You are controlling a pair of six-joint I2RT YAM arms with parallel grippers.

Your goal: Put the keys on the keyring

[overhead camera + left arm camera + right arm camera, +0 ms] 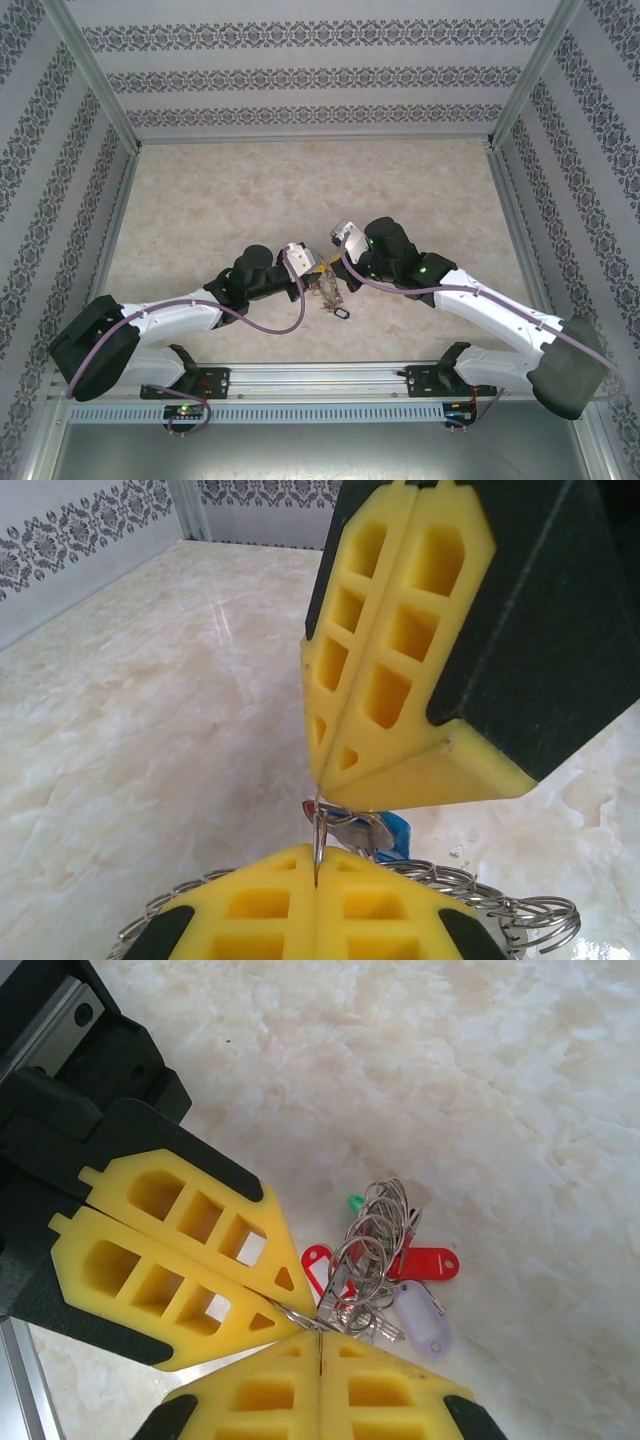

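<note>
Keyring (372, 1245) is a bunch of linked wire rings at mid-table, just below where the two sets of fingers meet, nearer the front edge than the back wall. In the top view, the keyring (329, 292) sits between the two wrists with a dark tag (341, 314) at its near end. Small silver keys (352, 1317) are tangled in the rings right beside the fingertips.

Tags on the bunch:
- long red tag (428, 1263)
- second red tag (316, 1266)
- pale lilac tag (424, 1326)
- bit of green tag (354, 1203)
- blue tag (398, 832), seen from the left wrist

Can't tell if the bunch lies on the table (200, 200) or hangs just over it.

Left gripper (316, 870) has its yellow fingers clenched, with a thin loop of the keyring running into the seam. Right gripper (320, 1340) is clenched too, pinching the same loop, its tip touching the left one's tip. The loop stands upright between them in the left wrist view.
</note>
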